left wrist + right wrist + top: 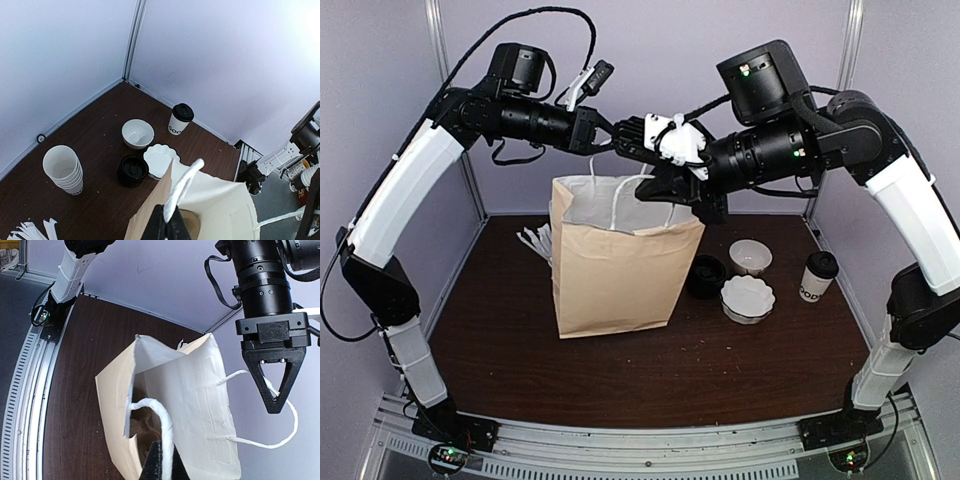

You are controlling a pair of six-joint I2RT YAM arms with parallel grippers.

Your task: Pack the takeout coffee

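The takeout coffee, a white paper cup with black lettering and a black lid on it, stands on the table right of the brown paper bag; the left wrist view shows this cup near the back wall. Above the bag's open mouth, my left gripper is shut on one white handle. My right gripper is shut on the other white handle. Between them the bag is held open, with brown cardboard showing inside.
Between the bag and the cup sit a white bowl, a scalloped white dish and a round black lid. A stack of white cups stands behind the bag, and white straws lie left of the bag. Purple walls enclose the table.
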